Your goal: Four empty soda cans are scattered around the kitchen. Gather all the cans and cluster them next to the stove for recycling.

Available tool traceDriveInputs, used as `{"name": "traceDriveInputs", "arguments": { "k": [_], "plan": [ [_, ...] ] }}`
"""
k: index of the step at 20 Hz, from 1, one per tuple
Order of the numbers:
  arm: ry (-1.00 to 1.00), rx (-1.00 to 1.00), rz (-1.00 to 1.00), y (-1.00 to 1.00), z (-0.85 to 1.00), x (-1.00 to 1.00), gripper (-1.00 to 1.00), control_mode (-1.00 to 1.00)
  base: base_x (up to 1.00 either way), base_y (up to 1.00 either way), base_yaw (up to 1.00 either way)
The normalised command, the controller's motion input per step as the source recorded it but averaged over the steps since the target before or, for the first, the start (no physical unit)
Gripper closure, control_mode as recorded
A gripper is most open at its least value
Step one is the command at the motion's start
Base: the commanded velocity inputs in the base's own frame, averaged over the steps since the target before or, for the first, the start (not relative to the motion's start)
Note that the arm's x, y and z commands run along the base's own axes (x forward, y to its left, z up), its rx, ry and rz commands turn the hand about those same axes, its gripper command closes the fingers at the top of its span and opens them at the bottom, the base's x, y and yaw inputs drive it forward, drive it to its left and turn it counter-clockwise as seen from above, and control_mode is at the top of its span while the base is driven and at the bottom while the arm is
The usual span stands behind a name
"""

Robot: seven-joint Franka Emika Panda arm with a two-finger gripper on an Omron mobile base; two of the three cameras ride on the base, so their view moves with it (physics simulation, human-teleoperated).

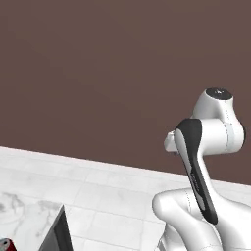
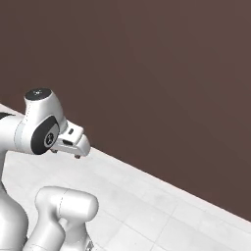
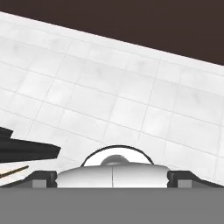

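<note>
Soda can (image 1: 5, 244), red with a silver top, peeks in at the bottom left corner of the left base view, on marbled counter (image 1: 24, 208) beside a dark slanted edge. The gripper (image 3: 112, 177) is spread wide, holding nothing. Likely step: reach left and low, then descend squarely over the can. The hand view alone adds a black wedge (image 3: 26, 151) at its left, over white tiles (image 3: 131, 100).
</note>
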Motion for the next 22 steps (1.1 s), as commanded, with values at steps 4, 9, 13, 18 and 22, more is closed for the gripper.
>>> {"name": "traceDriveInputs", "arguments": {
  "k": [4, 9, 13, 18, 22],
  "plan": [
    [0.0, 0.0, 0.0, 0.0, 0.0, 0.0, -1.0, 1.0, 0.0, 0.01, 0.5],
    [0.0, 0.0, 0.0, 0.0, 0.0, 0.0, -1.0, 1.0, 0.0, 0.0, 0.5],
    [0.0, 0.0, 0.0, 0.0, 0.0, 0.0, -1.0, 1.0, 0.0, 0.0, 0.5],
    [0.0, 0.0, 0.0, 0.0, 0.0, 0.0, -1.0, 1.0, 0.0, 0.0, 0.5],
    [0.0, 0.0, 0.0, 0.0, 0.0, 0.0, -1.0, 1.0, -0.03, 0.0, 0.5]
  ]
}}
